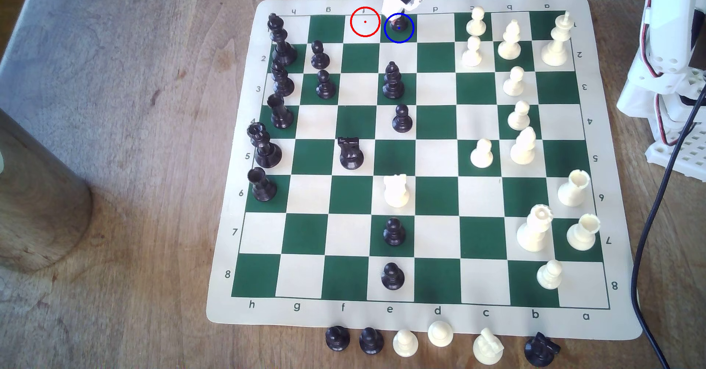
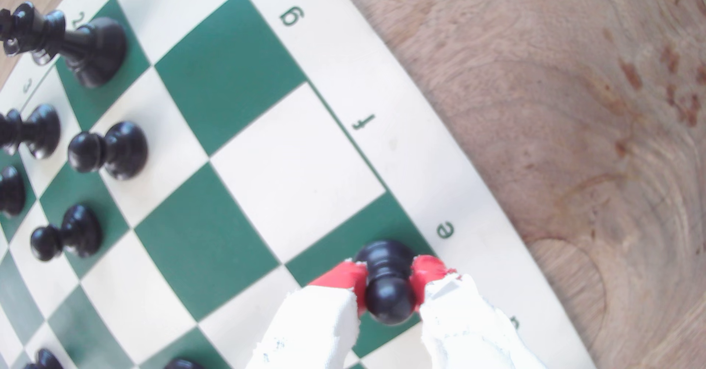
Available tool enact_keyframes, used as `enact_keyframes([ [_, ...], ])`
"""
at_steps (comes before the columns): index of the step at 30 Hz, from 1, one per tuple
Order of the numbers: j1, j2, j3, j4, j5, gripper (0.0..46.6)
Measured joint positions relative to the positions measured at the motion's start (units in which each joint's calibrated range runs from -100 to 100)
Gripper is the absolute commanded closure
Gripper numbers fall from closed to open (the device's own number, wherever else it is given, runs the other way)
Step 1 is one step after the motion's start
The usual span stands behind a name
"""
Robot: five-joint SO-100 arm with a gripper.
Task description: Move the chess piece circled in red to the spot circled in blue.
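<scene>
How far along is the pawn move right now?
Mostly done: the black pawn stands inside the blue ring, and the red-ringed square is empty. In hand: the gripper clamps the pawn's neck. Left: open and lift away.

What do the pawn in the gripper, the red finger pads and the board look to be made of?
The pawn: probably hard moulded plastic, glossy black, with bright highlights on its ball head. The finger pads: matte red, possibly tape or rubber; the look leaves it open. The board: seemingly a thin flexible printed mat, vinyl-like, lying flat on the wooden table, which shows grain and stains.
</scene>
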State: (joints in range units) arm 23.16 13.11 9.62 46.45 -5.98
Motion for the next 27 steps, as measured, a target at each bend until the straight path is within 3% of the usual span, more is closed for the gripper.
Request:
enact_keyframes([
  [3,0.00,0.00,0.00,0.00,0.00,38.5],
  [11,0.00,0.08,1.27,0.00,0.00,30.7],
  [18,0.00,0.08,1.27,0.96,0.68,30.0],
  [21,0.00,0.08,1.27,3.35,0.68,25.9],
  [27,0.00,-4.27,3.25,7.01,0.68,25.2],
])
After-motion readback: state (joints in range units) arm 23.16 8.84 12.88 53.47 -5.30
